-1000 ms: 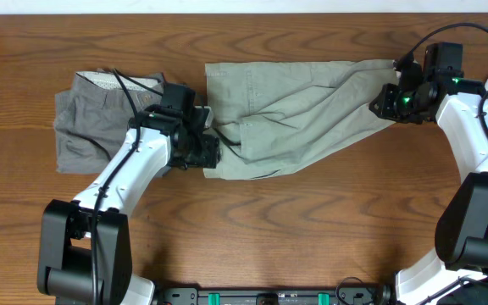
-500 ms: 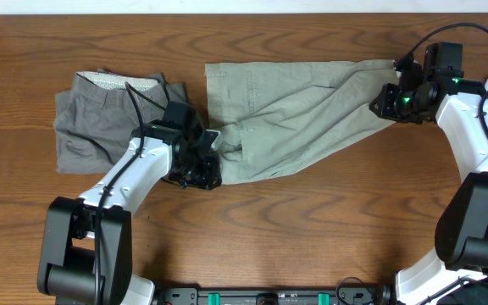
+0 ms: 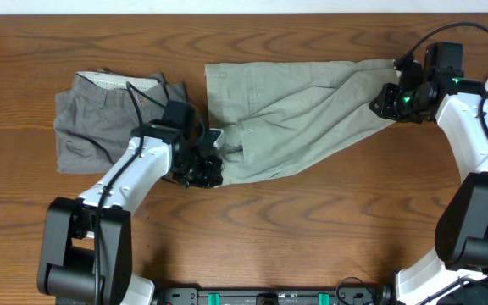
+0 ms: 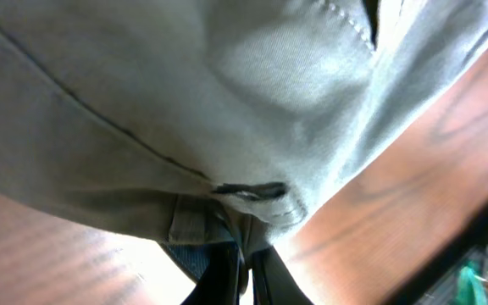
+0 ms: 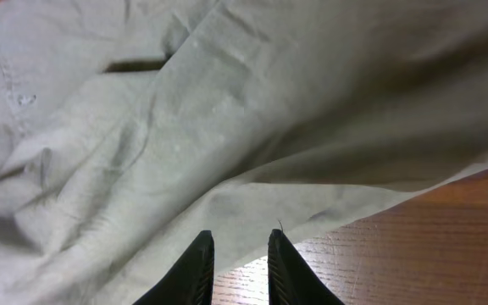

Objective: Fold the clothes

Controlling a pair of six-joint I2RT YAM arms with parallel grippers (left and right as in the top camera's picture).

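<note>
Overhead: the khaki-grey shorts (image 3: 295, 110) lie across the table (image 3: 312, 237), long axis left to right, the left gripper (image 3: 206, 169) at their near left corner, the right gripper (image 3: 385, 102) at the far end; the darker grey shorts (image 3: 91, 119) sit apart, leftmost. Left wrist: jaws clamped on the waistband (image 4: 195, 227), cloth stretching ahead. Right wrist: jaws narrowly parted at the hem (image 5: 354, 196); whether they pinch it cannot be told

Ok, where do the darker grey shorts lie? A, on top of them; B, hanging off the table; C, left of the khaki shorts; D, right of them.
C: in the overhead view the darker grey shorts sit bunched at the left, with the khaki shorts spread to their right.
</note>
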